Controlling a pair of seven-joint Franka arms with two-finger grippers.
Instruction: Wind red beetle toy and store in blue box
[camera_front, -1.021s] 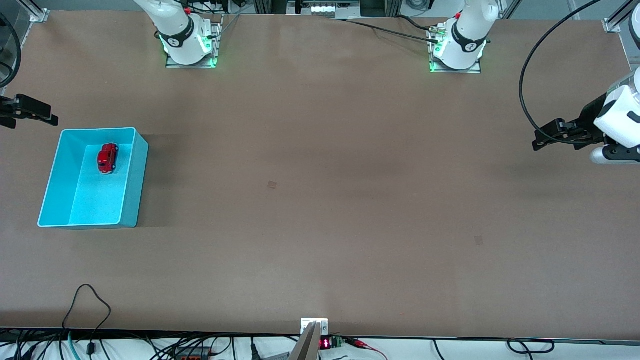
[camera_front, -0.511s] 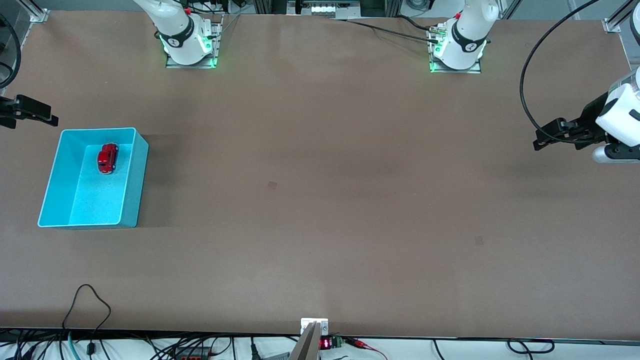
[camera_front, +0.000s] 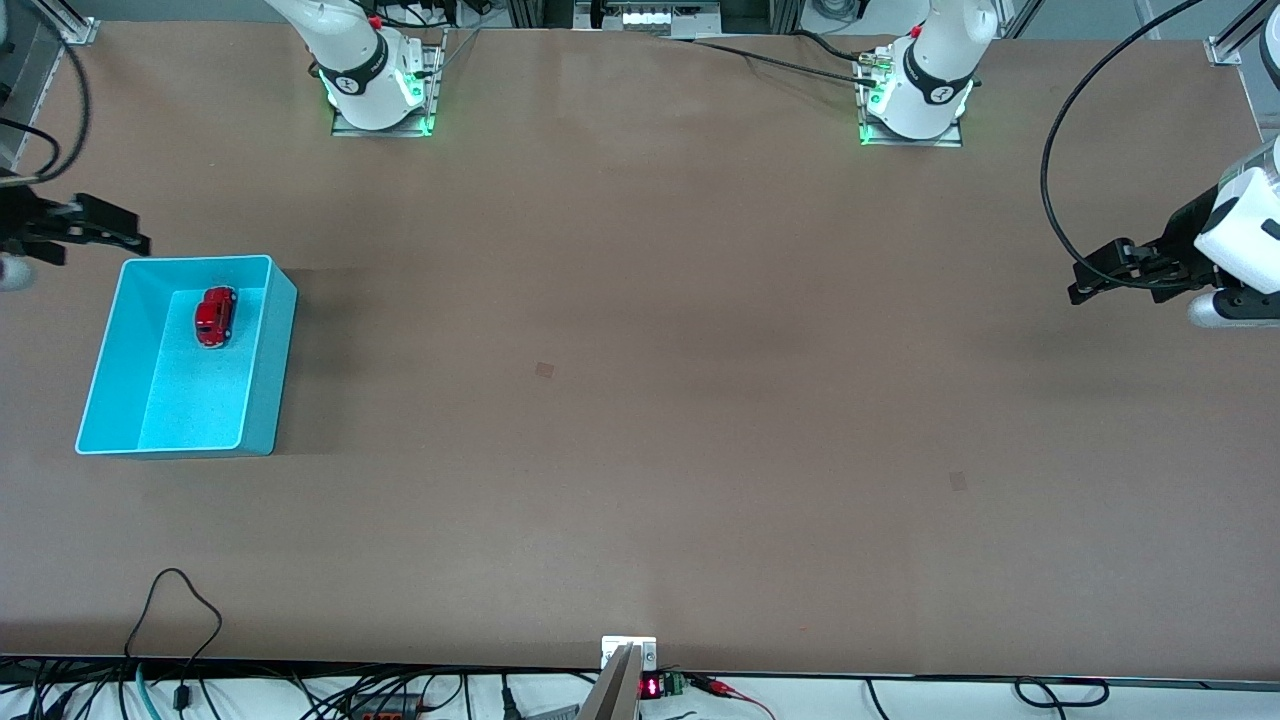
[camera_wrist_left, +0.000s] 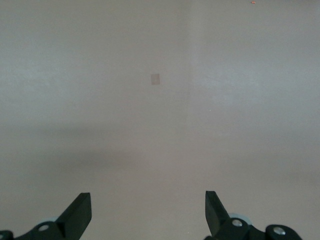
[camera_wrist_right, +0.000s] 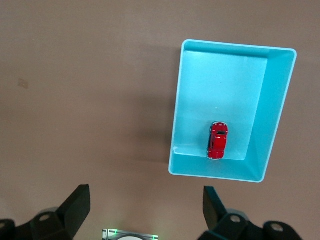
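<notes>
Since a second ago the right pincer (camera_front: 130, 240) has shifted toward the blue box (camera_front: 262, 400), jaws wide and empty. On the worktop (camera_front: 640, 400) the box holds the red beetle toy (camera_front: 215, 316). Left pincer (camera_front: 1085, 285) hangs wide.

table (camera_front: 640, 400): brown, bare | cables (camera_front: 300, 690): along edge nearest front camera | small display (camera_front: 650, 687): red digits

Red beetle toy (camera_wrist_right: 218, 140) lies inside the blue box (camera_wrist_right: 281, 107); right tool (camera_wrist_right: 145, 207) spread wide
</notes>
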